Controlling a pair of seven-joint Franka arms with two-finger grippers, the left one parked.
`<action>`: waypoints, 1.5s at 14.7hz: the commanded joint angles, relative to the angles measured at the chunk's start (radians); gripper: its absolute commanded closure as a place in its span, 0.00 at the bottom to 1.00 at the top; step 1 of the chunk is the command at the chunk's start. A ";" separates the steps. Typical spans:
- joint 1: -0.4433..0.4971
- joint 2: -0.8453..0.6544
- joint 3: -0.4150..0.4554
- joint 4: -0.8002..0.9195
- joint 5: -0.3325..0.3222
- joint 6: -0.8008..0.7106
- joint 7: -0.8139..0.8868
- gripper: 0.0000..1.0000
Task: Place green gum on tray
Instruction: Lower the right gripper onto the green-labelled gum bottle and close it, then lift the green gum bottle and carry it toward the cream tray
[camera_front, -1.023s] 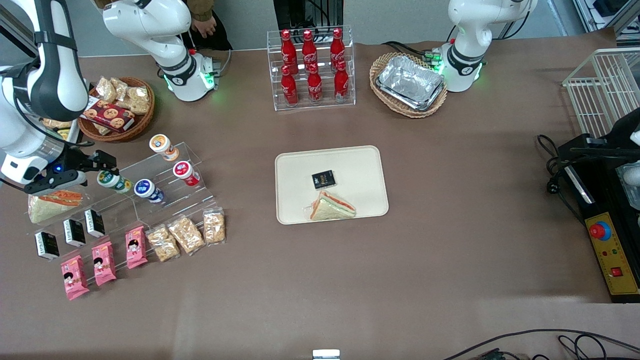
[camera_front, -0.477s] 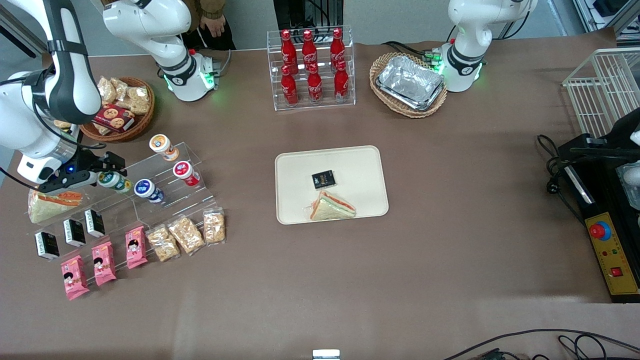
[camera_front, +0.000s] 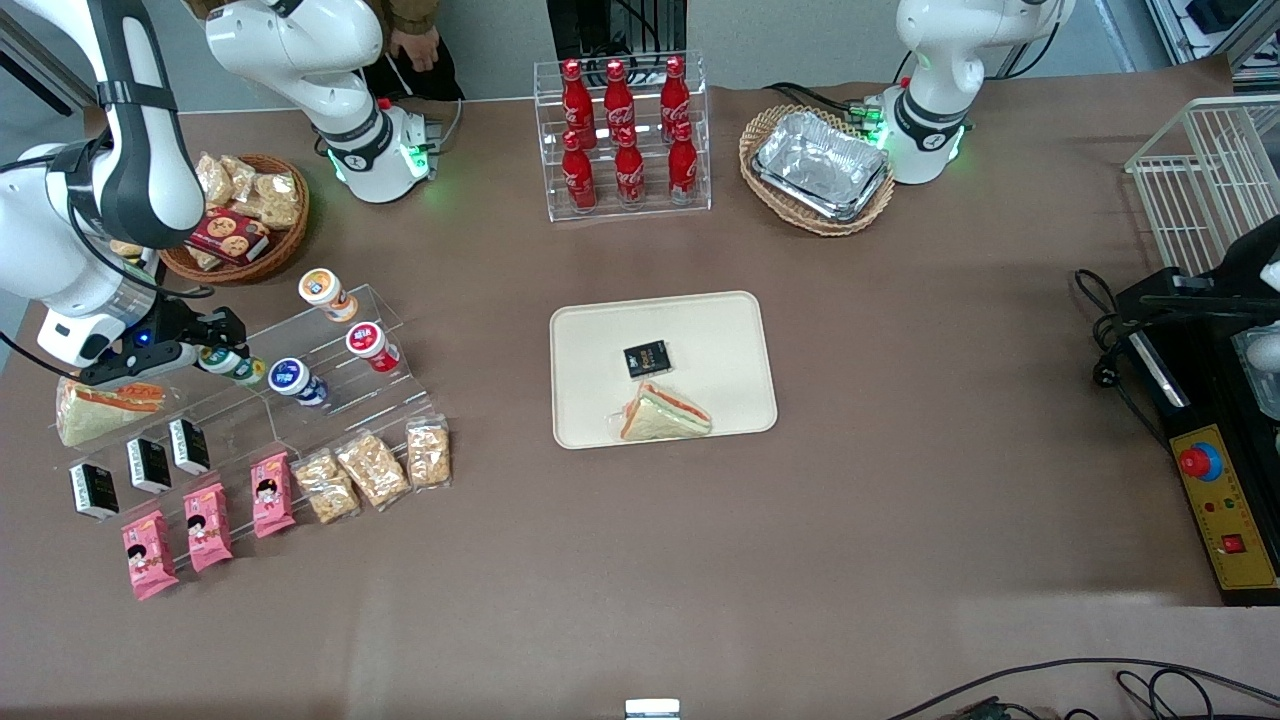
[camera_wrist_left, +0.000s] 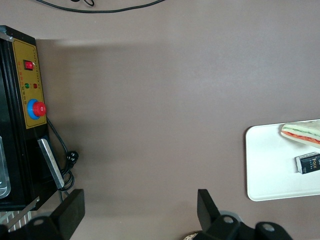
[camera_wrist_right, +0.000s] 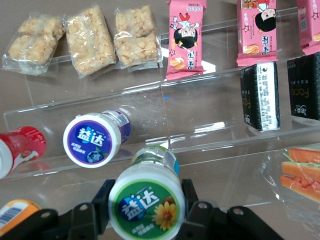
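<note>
The green gum (camera_front: 238, 368) lies on its side on an upper step of the clear acrylic stand (camera_front: 330, 400), toward the working arm's end of the table. In the right wrist view its green lid (camera_wrist_right: 146, 207) with white rim faces the camera. My gripper (camera_front: 218, 342) is at the gum's lid end; its black fingers (camera_wrist_right: 104, 196) press both sides of the lid, shut on it (camera_wrist_right: 146, 196). The cream tray (camera_front: 700, 320) lies mid-table, well apart, and shows in the left wrist view (camera_wrist_left: 265, 165).
A blue-lidded bottle (camera_front: 290, 378) lies right beside the gum, with red-lidded (camera_front: 372, 345) and orange-lidded (camera_front: 322, 290) bottles farther up. Lower steps hold snack packets. A sandwich (camera_front: 100, 410) lies on an upper step of the stand. The tray holds a black packet (camera_front: 647, 358) and a sandwich (camera_front: 665, 413).
My gripper has moved in toward the stand and over the green gum's lid end, covering part of the lid; the gum still lies on its step.
</note>
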 joint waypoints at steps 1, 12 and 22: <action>-0.006 -0.012 0.002 -0.012 -0.018 0.015 0.018 0.69; 0.039 0.065 0.013 0.420 -0.018 -0.401 0.085 0.68; 0.339 0.063 0.025 0.588 0.014 -0.622 0.659 0.66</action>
